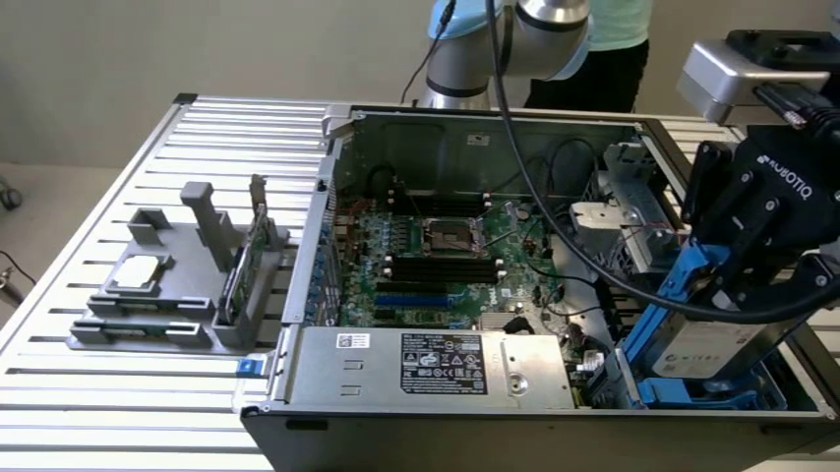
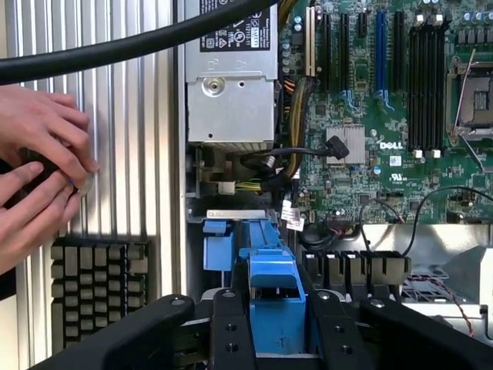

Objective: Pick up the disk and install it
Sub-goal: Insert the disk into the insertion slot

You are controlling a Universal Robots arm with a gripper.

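- Disk (image 1: 702, 339): one; silver-grey body, white label, blue carrier (image 2: 273, 297); tilted, lower end down inside the computer case (image 1: 486, 116), at the near corner on the exterior view's right; seating in the bay not discernible.
- One black tool (image 1: 754, 285), clenched on the disk; fingers (image 2: 231, 331) on either side of the carrier.
- One slatted aluminium bench (image 1: 79, 324) under everything; plain beige background behind it.
- One computer case, lying open side up on the bench.
- Inside the case: one green motherboard (image 1: 434, 265), one CPU socket (image 1: 444, 236), and one silver power supply (image 1: 434, 364) along the near wall.
- One grey fixture (image 1: 145, 324) on the bench at the exterior view's left, apart from the case.
- On the fixture: one small square silver chip (image 1: 138, 273) lying flat; one thin green card (image 1: 263, 251) standing upright.
- One robot arm (image 1: 525, 29) behind the case; one thick black cable (image 1: 552, 226) hanging from it across the case interior.
- One person in a teal top (image 1: 617, 25) behind the bench.
- Two hands (image 2: 42, 131) on the bench slats beside the case, closed around a small dark item, not identifiable.
- One dark grey block of keys (image 2: 96, 289) just beside the hands.
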